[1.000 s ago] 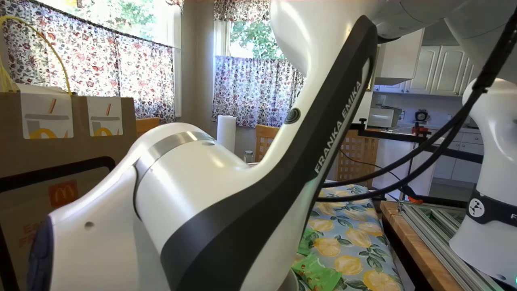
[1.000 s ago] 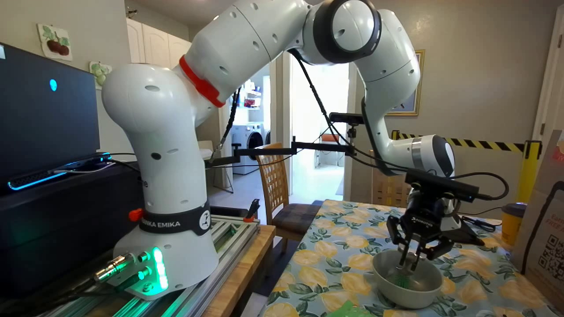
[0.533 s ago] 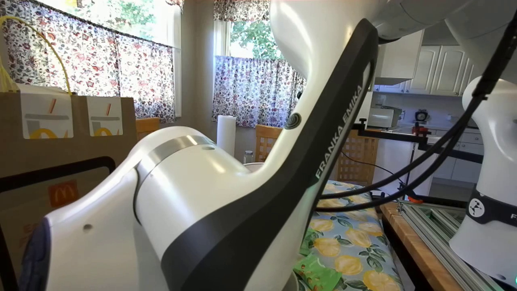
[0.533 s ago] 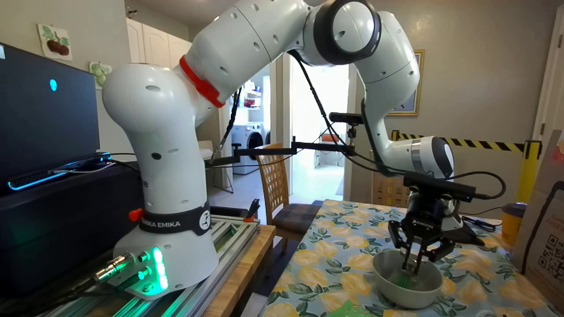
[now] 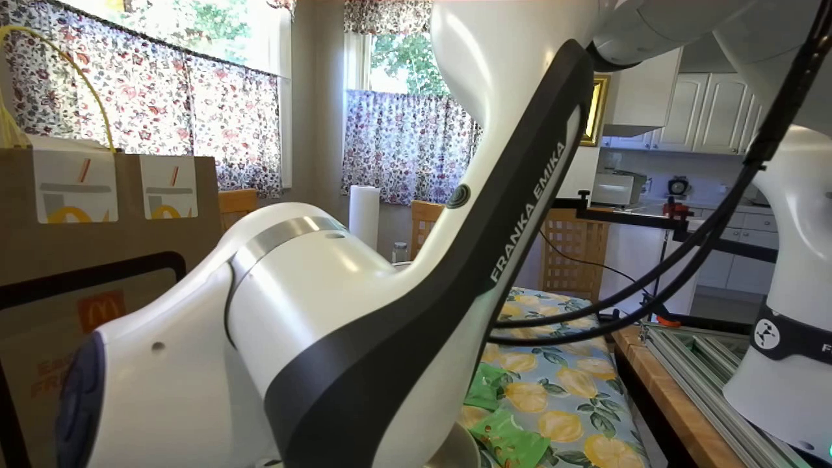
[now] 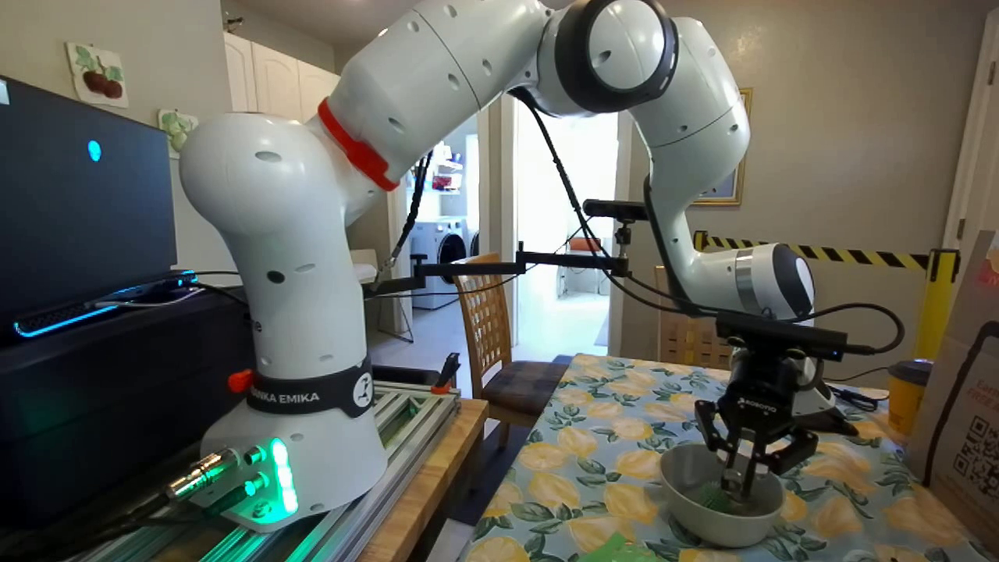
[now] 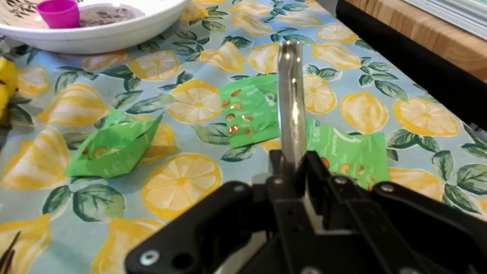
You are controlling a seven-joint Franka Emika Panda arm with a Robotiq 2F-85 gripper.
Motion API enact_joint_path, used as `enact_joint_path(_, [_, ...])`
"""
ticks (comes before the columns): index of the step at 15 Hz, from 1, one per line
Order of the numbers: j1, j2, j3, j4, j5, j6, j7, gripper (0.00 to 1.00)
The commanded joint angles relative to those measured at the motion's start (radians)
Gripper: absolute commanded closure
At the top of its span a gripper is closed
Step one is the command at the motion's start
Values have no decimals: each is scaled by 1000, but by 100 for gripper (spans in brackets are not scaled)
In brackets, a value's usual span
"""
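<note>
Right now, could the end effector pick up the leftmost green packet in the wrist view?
Probably not yet: the end effector looks shut on a shiny strip, which would likely need letting go first. Nothing visible covers the packet on the cloth, so the way itself looks free.

- The gripper [image 6: 739,478] reaches down into the bowl [image 6: 718,533], so the bowl's walls are in its way sideways; the top is open.
- A green thing [image 6: 713,497] takes up part of the bowl, near the gripper.
- The shiny handle [image 7: 291,102] it grips sticks out past it, so that spot is taken.
- In the wrist view, two green packs [image 7: 249,110] lie past the handle. A third pack [image 7: 114,148] lies to the left, with a path over the cloth [image 7: 190,144] between.
- A white dish [image 7: 95,42] blocks the far left.
- The bench [image 7: 437,34] runs along the right.
- In an exterior view, the bag [image 6: 979,398] stands right of the bowl; there is more room on its left.
</note>
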Motion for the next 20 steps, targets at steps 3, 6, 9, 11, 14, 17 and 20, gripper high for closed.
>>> enact_joint_path(3, [1,-20,5,-37,-7,-4,8,96])
enact_joint_path(6, [7,-20,9,-37,-12,-6,2,96])
enact_joint_path(9, [14,-18,10,-34,-16,5,11,96])
enact_joint_path(11, [13,-30,15,-46,-16,36,21,96])
enact_joint_path(14, [14,-39,15,-52,-15,75,40,96])
enact_joint_path(17, [16,-36,9,-42,-12,80,53,96])
enact_joint_path(20, [15,-38,2,-43,-10,74,60,96])
